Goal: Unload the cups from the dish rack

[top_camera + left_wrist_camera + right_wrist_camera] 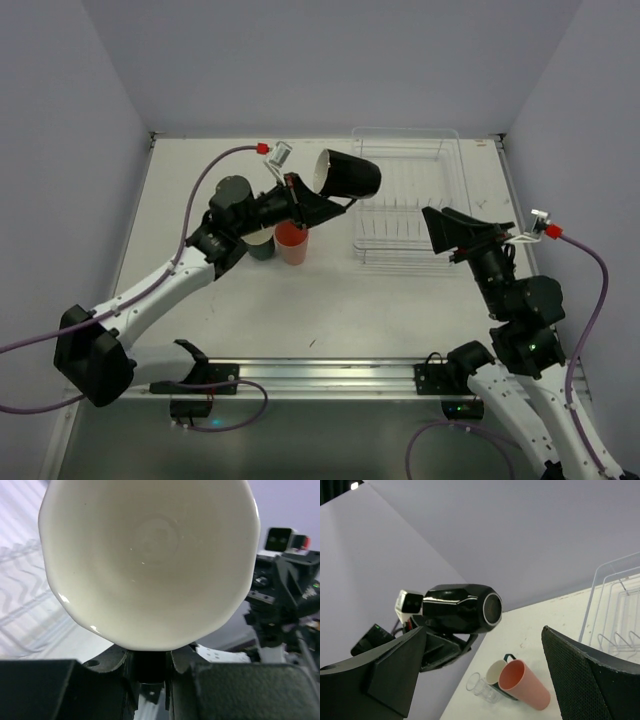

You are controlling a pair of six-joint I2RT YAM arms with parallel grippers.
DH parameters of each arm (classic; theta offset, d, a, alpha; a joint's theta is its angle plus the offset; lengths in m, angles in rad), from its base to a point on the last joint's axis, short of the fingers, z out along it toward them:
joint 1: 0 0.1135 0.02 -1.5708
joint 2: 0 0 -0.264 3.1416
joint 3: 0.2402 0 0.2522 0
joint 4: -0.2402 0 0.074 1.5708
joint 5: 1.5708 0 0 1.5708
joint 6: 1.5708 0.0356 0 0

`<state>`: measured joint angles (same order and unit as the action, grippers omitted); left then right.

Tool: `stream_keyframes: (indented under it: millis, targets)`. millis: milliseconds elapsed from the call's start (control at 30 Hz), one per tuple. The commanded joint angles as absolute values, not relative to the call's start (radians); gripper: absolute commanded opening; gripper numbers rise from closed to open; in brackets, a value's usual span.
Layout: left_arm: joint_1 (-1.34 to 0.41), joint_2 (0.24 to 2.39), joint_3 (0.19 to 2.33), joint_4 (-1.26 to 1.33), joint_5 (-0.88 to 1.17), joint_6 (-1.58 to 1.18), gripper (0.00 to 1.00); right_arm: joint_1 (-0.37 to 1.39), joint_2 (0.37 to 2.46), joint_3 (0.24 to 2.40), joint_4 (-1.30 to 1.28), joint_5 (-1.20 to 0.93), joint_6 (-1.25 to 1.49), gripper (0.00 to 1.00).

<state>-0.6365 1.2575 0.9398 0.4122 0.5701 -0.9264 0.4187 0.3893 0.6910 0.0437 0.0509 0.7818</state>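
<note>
Beneath the left arm [235, 215] sits a teal cup [261, 248] (half hidden).

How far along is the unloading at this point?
Nearly done. The pink tumbler and teal cup stand on the table left of the rack, with a clear cup beside them. The left hand holds the black cup tilted in the air; it needs setting down. The right hand is open and empty. No cup shows in the rack.
</note>
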Motion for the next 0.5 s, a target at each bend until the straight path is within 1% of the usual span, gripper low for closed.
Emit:
stream_keyframes:
  millis: [0,67,100,300,467]
  targets:
    - [-0.577,1.189,1.083,0.102,0.436,-0.674,0.0,0.416,0.383,0.715,0.006,0.106,0.746,0.99]
    - [-0.546,1.177,1.12,0.008,0.343,-0.623,0.0,0.416,0.387,0.719,0.003,0.104,0.741,0.99]
    - [-0.537,1.175,1.135,-0.108,0.31,-0.571,0.0,0.416,0.387,0.722,0.003,0.106,0.738,0.99]
    - [-0.469,1.203,1.236,-0.363,0.065,-0.433,0.0,0.416,0.387,0.724,-0.028,0.103,0.736,0.99]
    - [-0.401,1.23,1.262,-0.414,-0.043,-0.399,0.0,0.416,0.385,0.723,-0.029,0.101,0.735,0.99]
